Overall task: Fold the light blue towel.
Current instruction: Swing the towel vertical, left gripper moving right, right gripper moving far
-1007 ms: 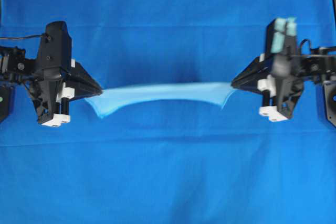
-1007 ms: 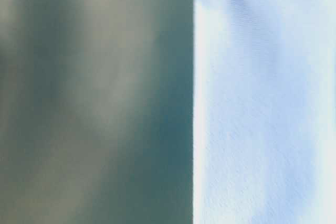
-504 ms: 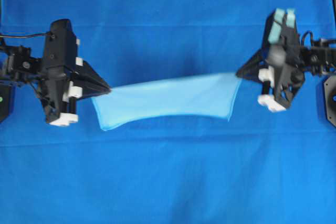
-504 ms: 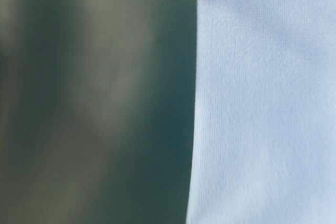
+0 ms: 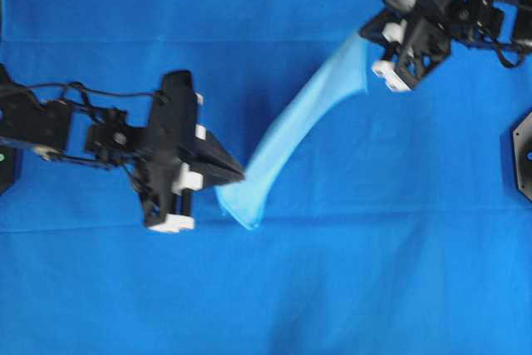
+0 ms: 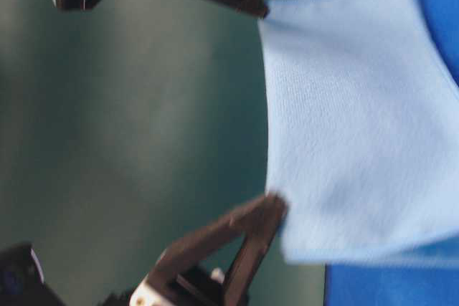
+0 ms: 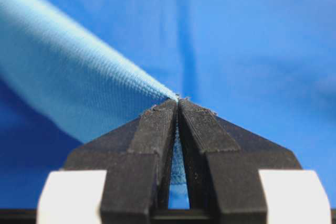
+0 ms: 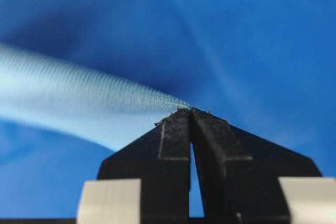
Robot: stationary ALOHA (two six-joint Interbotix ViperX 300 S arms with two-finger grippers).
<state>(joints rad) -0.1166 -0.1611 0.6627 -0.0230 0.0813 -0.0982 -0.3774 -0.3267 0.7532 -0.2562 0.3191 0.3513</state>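
Cloth: deep royal-blue cloth (image 5: 266, 288), smooth, covering the table.
Towel: light blue towel (image 5: 291, 130), fine woven microfibre, hanging diagonally between both claws.
Left gripper (image 5: 243, 175): pinched on towel corner.
Right gripper (image 5: 362, 32): pinched on opposite corner.

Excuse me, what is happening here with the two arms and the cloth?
Two robot arms hold the light blue towel in the air above a large dark blue cloth. The left gripper is shut on one corner, and the right gripper is shut on another corner. The towel is stretched between them on a diagonal in the overhead view. It is not yet folded.
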